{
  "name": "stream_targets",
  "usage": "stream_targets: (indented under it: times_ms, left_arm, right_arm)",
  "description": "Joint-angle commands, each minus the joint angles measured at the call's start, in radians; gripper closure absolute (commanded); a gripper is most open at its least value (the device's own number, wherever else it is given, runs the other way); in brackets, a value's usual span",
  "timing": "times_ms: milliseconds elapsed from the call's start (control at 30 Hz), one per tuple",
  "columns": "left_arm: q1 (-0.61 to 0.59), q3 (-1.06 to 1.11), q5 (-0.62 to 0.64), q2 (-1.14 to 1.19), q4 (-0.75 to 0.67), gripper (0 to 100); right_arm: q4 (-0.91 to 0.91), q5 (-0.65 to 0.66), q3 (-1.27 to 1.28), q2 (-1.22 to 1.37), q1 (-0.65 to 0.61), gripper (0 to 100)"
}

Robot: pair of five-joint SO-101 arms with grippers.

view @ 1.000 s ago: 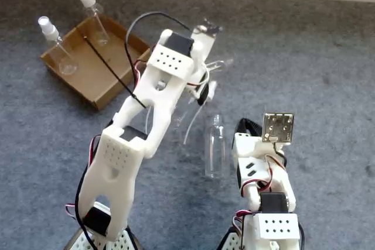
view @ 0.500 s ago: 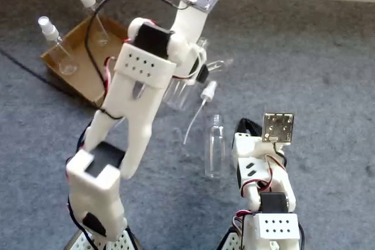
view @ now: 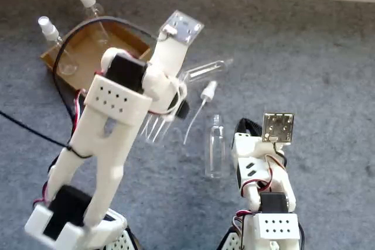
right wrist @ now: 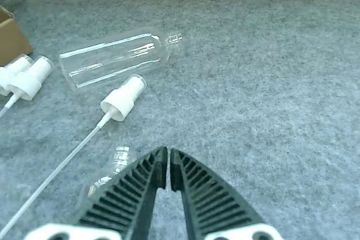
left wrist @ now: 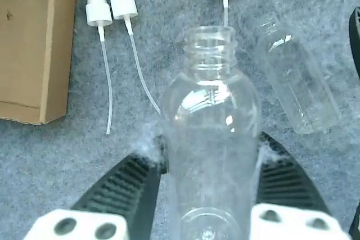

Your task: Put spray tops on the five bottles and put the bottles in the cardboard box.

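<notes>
L arm drew back, L tool pinching 1 bottle; R tool pressed together; 3 loose tops.

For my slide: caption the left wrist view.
Left tool holds an uncapped bottle; loose spray tops, another bottle and the cardboard box beyond.

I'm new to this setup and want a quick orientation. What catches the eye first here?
The left pincer grips an uncapped clear bottle over the grey carpet. Loose spray tops lie beside the cardboard box, where two capped bottles stand. The right pincer is shut, empty.
</notes>
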Motion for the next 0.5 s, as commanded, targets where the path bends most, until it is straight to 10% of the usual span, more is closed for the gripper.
stream_targets:
  times_ms: [0,467]
  left_arm:
    - [0.015,0.151,0.009,-0.153,-0.078,88]
    - [0.008,0.805,0.008,-0.464,-0.706,88]
  right_arm:
    - [-0.025,-0.003,0.031,-0.012,0.005,99.4]
    - [-0.025,-0.003,0.030,-0.012,-0.002,99.4]
